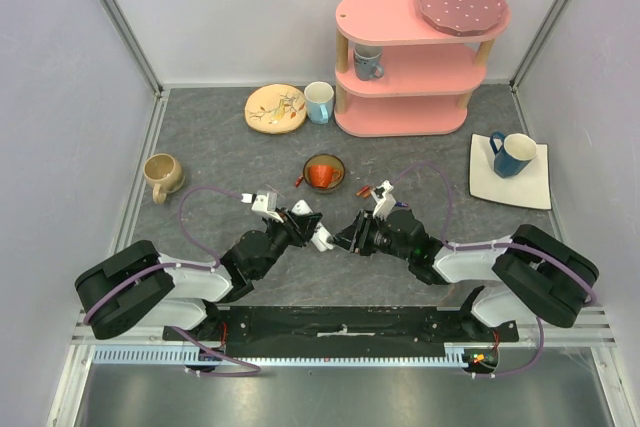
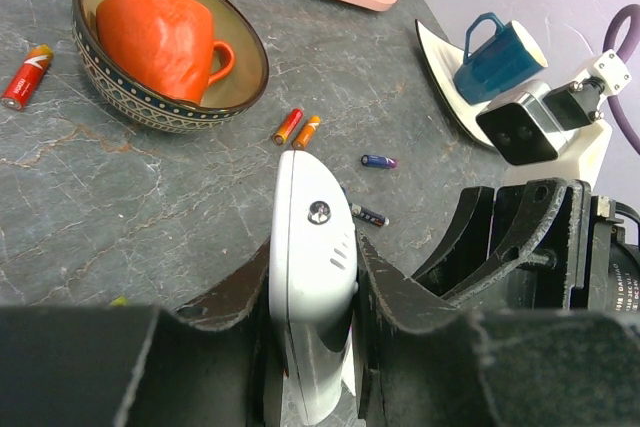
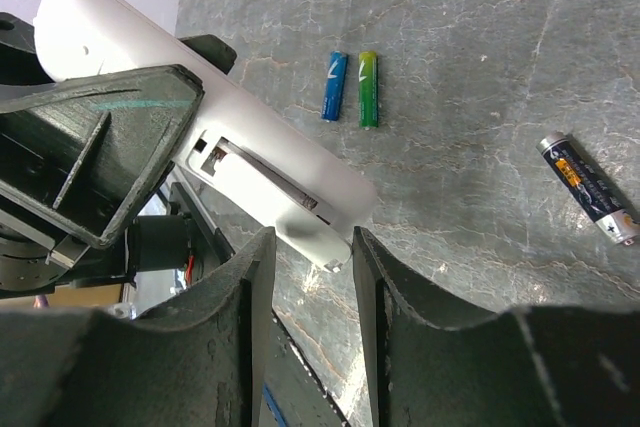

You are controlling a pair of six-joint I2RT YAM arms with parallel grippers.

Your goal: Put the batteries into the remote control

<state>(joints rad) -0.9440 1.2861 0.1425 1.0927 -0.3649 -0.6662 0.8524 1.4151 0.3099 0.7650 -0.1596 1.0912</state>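
Tho tilted, orange mug (image 2: 160, 42) in bowl (image 2: 140, 109)

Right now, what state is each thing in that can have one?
remote control, clamped edgewise in the left hand
right hand, jaws apart at remote's end, contact unclear
batteries, loose on the table
orange mug, on its side in bowl
blue mug, upright on white plate

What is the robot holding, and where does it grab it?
The left gripper pinches the remote control by its long sides. The right gripper flanks its end; grip unclear.
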